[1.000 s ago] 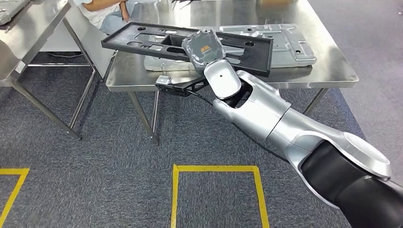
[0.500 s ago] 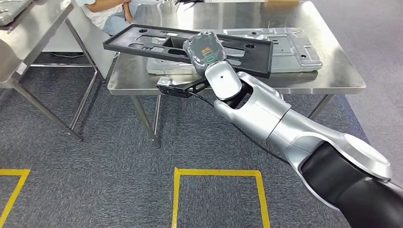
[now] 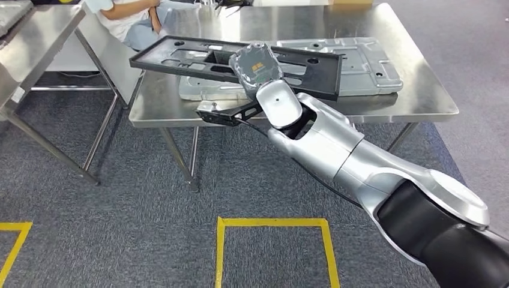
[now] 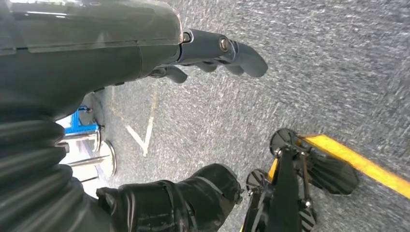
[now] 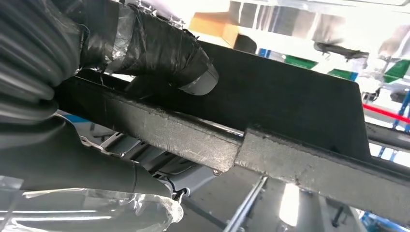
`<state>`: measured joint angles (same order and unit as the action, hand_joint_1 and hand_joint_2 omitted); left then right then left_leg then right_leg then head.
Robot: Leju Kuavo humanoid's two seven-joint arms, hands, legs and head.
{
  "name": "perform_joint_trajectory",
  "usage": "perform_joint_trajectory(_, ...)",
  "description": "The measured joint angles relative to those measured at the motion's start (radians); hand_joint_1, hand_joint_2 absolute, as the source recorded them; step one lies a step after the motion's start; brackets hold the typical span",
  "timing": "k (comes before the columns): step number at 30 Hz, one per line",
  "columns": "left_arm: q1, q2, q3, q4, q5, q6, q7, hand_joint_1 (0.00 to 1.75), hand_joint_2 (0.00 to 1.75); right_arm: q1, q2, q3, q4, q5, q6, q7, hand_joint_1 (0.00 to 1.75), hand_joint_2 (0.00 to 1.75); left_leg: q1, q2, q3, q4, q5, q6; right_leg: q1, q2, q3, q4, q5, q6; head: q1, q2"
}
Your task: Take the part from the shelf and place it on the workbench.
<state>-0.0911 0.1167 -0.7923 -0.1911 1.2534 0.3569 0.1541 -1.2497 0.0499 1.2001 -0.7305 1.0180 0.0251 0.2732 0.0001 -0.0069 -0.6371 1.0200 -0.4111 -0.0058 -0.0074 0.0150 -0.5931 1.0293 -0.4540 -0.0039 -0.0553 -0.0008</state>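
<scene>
The right arm reaches forward and up from the lower right, its right hand (image 3: 256, 65) clamped on the near edge of the black part (image 3: 180, 57), thumb over the top in the wrist view and fingers hidden beneath. The part hangs tilted above the workbench (image 3: 420, 96), over a grey metal panel (image 3: 366, 66) lying just beyond the hand. The left hand (image 4: 212, 53) hangs over carpet, fingers loosely curled, holding nothing.

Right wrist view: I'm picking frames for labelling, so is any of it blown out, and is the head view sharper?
Right wrist view: background overexposed above the black part, robot hand close and soft. Head view: evenly lit and sharp, mild glare on the steel workbench.
</scene>
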Motion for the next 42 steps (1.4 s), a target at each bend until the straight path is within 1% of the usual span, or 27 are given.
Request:
perform_joint_trajectory(2, -0.001, 0.0, 0.0, 0.0, 0.0, 0.001, -0.002, 0.0, 1.75, -0.002, 0.003, 0.0, 0.001, 0.0, 0.0, -0.003, 1.75, 1.75, 0.003, 0.0, 0.007, -0.01, -0.001, 0.01, 0.0, -0.002, 0.004, -0.002, -0.004, 0.01, 0.001, 0.0)
perform_joint_trajectory(4, 0.0, -0.001, 0.0, 0.0, 0.0, 0.001, -0.004, 0.0, 1.75, -0.006, 0.004, 0.0, 0.001, 0.0, -0.001, -0.004, 1.75, 1.75, 0.008, 0.001, 0.02, -0.021, -0.001, 0.022, 0.002, -0.005, -0.017, 0.045, -0.03, 0.019, 0.004, 0.0)
perform_joint_trajectory(5, 0.001, -0.001, 0.0, 0.0, 0.0, 0.001, -0.004, 0.0, 1.75, -0.008, 0.004, 0.0, 0.002, 0.0, -0.001, -0.004, 1.75, 1.75, 0.009, 0.002, 0.025, -0.023, -0.003, 0.027, 0.002, -0.007, -0.046, 0.099, -0.052, 0.022, 0.005, 0.0)
perform_joint_trajectory(7, 0.0, 0.0, 0.0, 0.0, 0.0, 0.002, -0.005, 0.0, 1.75, -0.007, 0.004, 0.0, 0.003, 0.0, -0.002, -0.004, 1.75, 1.75, 0.008, 0.002, 0.031, -0.023, -0.009, 0.035, 0.001, -0.007, -0.126, 0.233, -0.096, 0.025, 0.007, 0.0)
perform_joint_trajectory(8, 0.0, 0.0, 0.0, 0.0, 0.0, 0.003, -0.005, 0.0, 1.75, -0.004, 0.004, 0.0, 0.004, 0.0, -0.002, -0.004, 1.75, 1.75, 0.008, 0.002, 0.034, -0.023, -0.013, 0.036, 0.0, -0.007, -0.157, 0.276, -0.099, 0.027, 0.007, 0.0)
perform_joint_trajectory(9, 0.001, 0.0, 0.0, 0.0, 0.0, 0.003, -0.005, 0.0, 1.75, -0.001, 0.004, 0.0, 0.006, 0.0, -0.002, -0.004, 1.75, 1.75, 0.008, 0.001, 0.038, -0.021, -0.018, 0.036, -0.002, -0.007, -0.172, 0.284, -0.083, 0.028, 0.008, 0.0)
perform_joint_trajectory(10, 0.001, 0.0, 0.0, 0.0, 0.0, 0.003, -0.005, 0.0, 1.75, 0.001, 0.004, 0.0, 0.007, 0.0, -0.002, -0.004, 1.75, 1.75, 0.008, 0.0, 0.043, -0.019, -0.024, 0.035, -0.003, -0.008, -0.168, 0.253, -0.05, 0.028, 0.008, 0.0)
perform_joint_trajectory(12, 0.002, -0.001, 0.0, 0.0, 0.0, 0.003, -0.005, 0.0, 1.75, 0.001, 0.004, 0.0, 0.009, 0.0, -0.003, -0.004, 1.75, 1.75, 0.009, -0.003, 0.054, -0.012, -0.038, 0.029, -0.004, -0.01, -0.116, 0.118, 0.032, 0.023, 0.008, 0.0)
perform_joint_trajectory(14, 0.002, -0.001, 0.0, 0.0, 0.0, 0.003, -0.005, 0.0, 1.75, -0.002, 0.005, 0.0, 0.01, 0.0, -0.004, -0.005, 1.75, 1.75, 0.006, -0.003, 0.057, -0.003, -0.051, 0.02, -0.001, -0.01, -0.072, 0.023, 0.064, 0.015, 0.007, 0.0)
perform_joint_trajectory(17, 0.0, -0.001, -0.001, 0.0, -0.001, 0.003, -0.002, 0.0, 1.75, -0.001, 0.007, 0.0, 0.012, 0.0, -0.005, -0.006, 1.75, 1.75, 0.005, -0.002, 0.057, -0.005, -0.057, 0.007, 0.005, -0.007, -0.063, 0.006, 0.057, 0.003, 0.005, 0.0)
perform_joint_trajectory(19, 0.0, -0.001, -0.002, 0.0, -0.003, 0.004, 0.002, 0.0, 1.75, -0.001, 0.007, 0.0, 0.014, 0.0, -0.006, -0.007, 1.75, 1.75, 0.007, 0.0, 0.057, 0.004, -0.068, -0.003, 0.001, -0.006, -0.056, -0.001, 0.055, -0.008, 0.004, 0.0)
perform_joint_trajectory(20, 0.0, -0.001, -0.003, 0.0, -0.004, 0.005, 0.004, 0.0, 1.75, -0.001, 0.007, 0.0, 0.015, 0.0, -0.007, -0.007, 1.75, 1.75, 0.008, 0.001, 0.045, 0.03, -0.083, -0.008, -0.002, -0.005, -0.051, -0.005, 0.054, -0.012, 0.001, 0.0)
perform_joint_trajectory(21, 0.0, -0.001, -0.003, 0.0, -0.004, 0.006, 0.005, 0.0, 1.75, -0.001, 0.008, 0.0, 0.015, 0.0, -0.007, -0.008, 1.75, 1.75, 0.01, 0.002, 0.02, 0.078, -0.105, -0.013, -0.005, -0.005, -0.045, -0.007, 0.052, -0.016, -0.001, 0.0)
perform_joint_trajectory(23, 0.0, -0.001, -0.004, 0.0, -0.003, 0.008, 0.005, 0.0, 1.75, 0.001, 0.009, 0.0, 0.018, 0.0, -0.008, -0.009, 1.75, 1.75, 0.012, 0.002, -0.053, 0.207, -0.146, -0.021, -0.004, -0.005, -0.037, -0.008, 0.046, -0.022, -0.004, 0.0)
perform_joint_trajectory(24, 0.001, 0.0, -0.005, 0.0, -0.003, 0.008, 0.005, 0.0, 1.75, 0.005, 0.009, 0.0, 0.019, 0.0, -0.009, -0.01, 1.75, 1.75, 0.013, 0.002, -0.084, 0.251, -0.149, -0.023, -0.004, -0.005, -0.032, -0.007, 0.041, -0.023, -0.004, 0.0)
perform_joint_trajectory(25, 0.002, 0.0, -0.005, 0.0, -0.003, 0.008, 0.005, 0.0, 1.75, 0.008, 0.009, 0.0, 0.021, -0.001, -0.009, -0.011, 1.75, 1.75, 0.013, 0.002, -0.099, 0.261, -0.133, -0.024, -0.004, -0.005, -0.027, -0.007, 0.037, -0.023, -0.004, 0.0)
perform_joint_trajectory(26, 0.003, 0.0, -0.006, 0.0, -0.003, 0.008, 0.005, 0.0, 1.75, 0.011, 0.009, 0.0, 0.023, -0.001, -0.009, -0.012, 1.75, 1.75, 0.014, 0.002, -0.095, 0.231, -0.099, -0.024, -0.004, -0.005, -0.021, -0.006, 0.032, -0.022, -0.004, 0.0)
perform_joint_trajectory(28, 0.003, 0.0, -0.006, 0.0, -0.003, 0.008, 0.005, 0.0, 1.75, 0.013, 0.01, 0.0, 0.024, -0.001, -0.009, -0.012, 1.75, 1.75, 0.014, 0.002, -0.049, 0.104, -0.019, -0.022, -0.004, -0.004, -0.007, -0.004, 0.021, -0.017, -0.003, 0.0)
perform_joint_trajectory(29, 0.003, 0.0, -0.006, 0.0, -0.003, 0.008, 0.005, 0.0, 1.75, 0.012, 0.01, 0.0, 0.025, -0.001, -0.01, -0.012, 1.75, 1.75, 0.012, 0.002, -0.024, 0.045, 0.002, -0.019, -0.003, -0.004, -0.004, -0.003, 0.016, -0.013, -0.003, 0.0)
perform_joint_trajectory(30, 0.001, 0.0, -0.006, 0.0, -0.003, 0.008, 0.005, 0.0, 1.75, 0.011, 0.01, 0.0, 0.025, -0.001, -0.01, -0.012, 1.75, 1.75, 0.01, 0.001, -0.007, 0.009, 0.01, -0.014, -0.001, -0.003, -0.002, -0.004, 0.014, -0.008, -0.003, 0.0)
perform_joint_trajectory(32, 0.0, 0.0, -0.007, 0.0, -0.003, 0.009, 0.005, 0.0, 1.75, 0.011, 0.011, 0.0, 0.026, -0.001, -0.011, -0.013, 1.75, 1.75, 0.004, 0.0, 0.003, -0.009, 0.002, -0.002, 0.0, -0.002, -0.001, -0.008, 0.011, 0.002, -0.003, 0.0)
perform_joint_trajectory(35, 0.0, -0.001, -0.007, 0.0, -0.003, 0.008, 0.005, 0.0, 1.75, 0.009, 0.011, 0.0, 0.027, -0.002, -0.012, -0.014, 1.75, 1.75, 0.009, 0.001, 0.017, -0.018, 0.001, 0.017, 0.0, -0.004, -0.004, 0.011, -0.006, 0.017, -0.001, 0.0)
perform_joint_trajectory(37, 0.001, -0.002, -0.007, 0.0, -0.003, 0.008, 0.005, 0.0, 1.75, 0.008, 0.011, 0.0, 0.028, -0.002, -0.012, -0.014, 1.75, 1.75, 0.011, 0.001, 0.027, -0.023, -0.004, 0.027, -0.002, -0.006, -0.05, 0.104, -0.047, 0.021, 0.001, 0.0)
perform_joint_trajectory(39, 0.001, -0.002, -0.007, 0.0, -0.004, 0.007, 0.004, 0.0, 1.75, 0.011, 0.011, 0.0, 0.03, -0.003, -0.013, -0.014, 1.75, 1.75, 0.009, 0.001, 0.031, -0.023, -0.009, 0.032, -0.001, -0.006, -0.129, 0.23, -0.086, 0.021, 0.002, 0.0)
perform_joint_trajectory(40, 0.001, -0.002, -0.007, 0.0, -0.004, 0.008, 0.004, 0.0, 1.75, 0.014, 0.011, 0.0, 0.032, -0.004, -0.012, -0.014, 1.75, 1.75, 0.008, 0.0, 0.034, -0.023, -0.012, 0.033, -0.001, -0.006, -0.154, 0.262, -0.084, 0.019, 0.002, 0.0)
perform_joint_trajectory(41, 0.001, -0.002, -0.008, 0.0, -0.004, 0.008, 0.004, 0.0, 1.75, 0.016, 0.011, 0.0, 0.033, -0.004, -0.012, -0.014, 1.75, 1.75, 0.007, -0.001, 0.037, -0.022, -0.016, 0.033, 0.0, -0.006, -0.165, 0.261, -0.065, 0.016, 0.002, 0.0)
perform_joint_trajectory(42, 0.001, -0.002, -0.008, 0.0, -0.004, 0.008, 0.004, 0.0, 1.75, 0.017, 0.011, 0.0, 0.035, -0.004, -0.012, -0.014, 1.75, 1.75, 0.006, -0.002, 0.041, -0.02, -0.021, 0.033, 0.001, -0.006, -0.154, 0.221, -0.03, 0.011, 0.003, 0.0)
